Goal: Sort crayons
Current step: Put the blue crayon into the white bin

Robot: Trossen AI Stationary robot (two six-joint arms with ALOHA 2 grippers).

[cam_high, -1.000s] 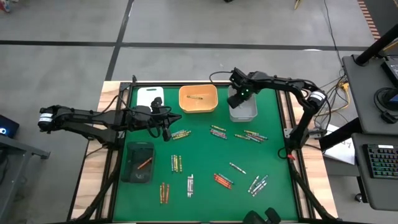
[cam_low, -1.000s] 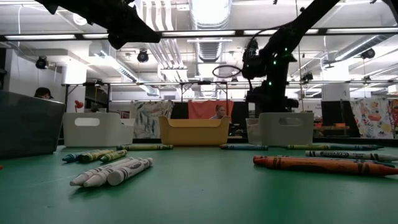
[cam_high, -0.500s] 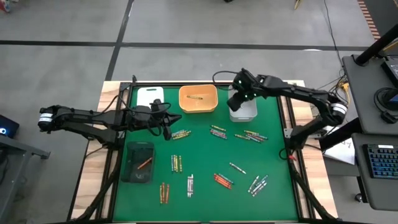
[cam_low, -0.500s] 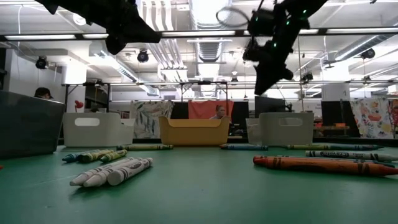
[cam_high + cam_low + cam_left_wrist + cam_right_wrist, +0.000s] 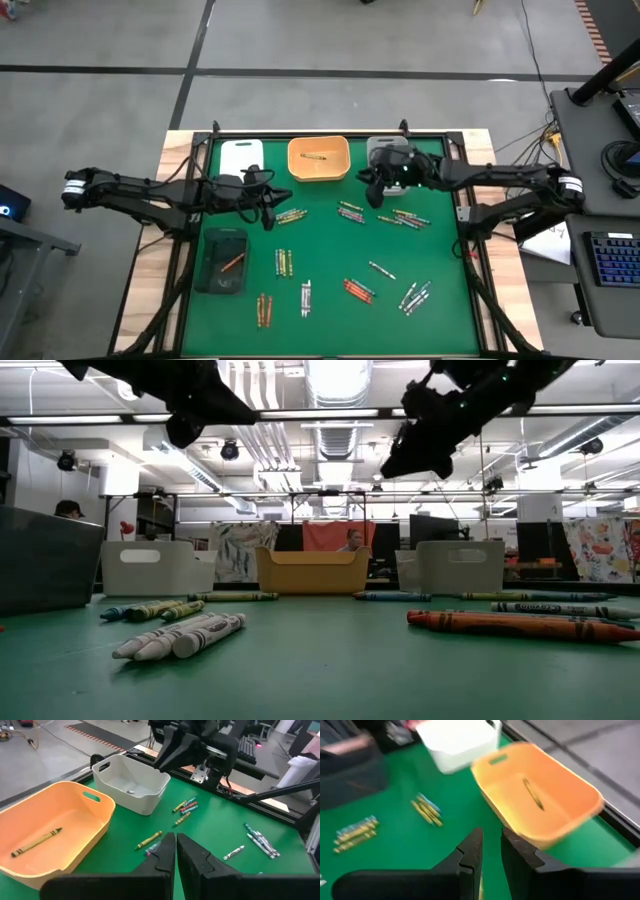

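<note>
- The green table mat [image 5: 330, 250] fills the wooden-edged table, with both dark arms reaching in over it from either side.
- 4 trays are on the mat: an orange tray [image 5: 319, 159] and a white tray [image 5: 241, 154] along the far edge, a grey-white bin [image 5: 381, 149] just beside the orange one and partly under the right arm, and a dark tray [image 5: 224, 260] near the left edge.
- The left gripper [image 5: 268, 205] hangs above the mat between the white tray and the dark tray, just beside a small cluster of crayons; its fingers [image 5: 192, 857] are pressed together with nothing between them.
- The right gripper [image 5: 372, 188] hangs above the mat just in front of the grey-white bin, near the orange tray. Its fingers [image 5: 517, 857] stand a narrow gap apart, and nothing can be made out between them.
- The crayons [image 5: 350, 212] lie scattered over the mat in small bunches: several groups in the middle and right, a yellow-olive bunch [image 5: 284, 262], an orange bunch [image 5: 264, 309], a red bunch [image 5: 357, 291] and grey-white ones [image 5: 306, 297] nearer the front edge.
- 1 yellow-olive crayon [image 5: 314, 157] lies inside the orange tray, and 1 red-orange crayon [image 5: 232, 263] lies inside the dark tray.
- In the low view, a red-orange crayon [image 5: 520, 625] and 3 white crayons [image 5: 180, 637] lie closest to the camera.
</note>
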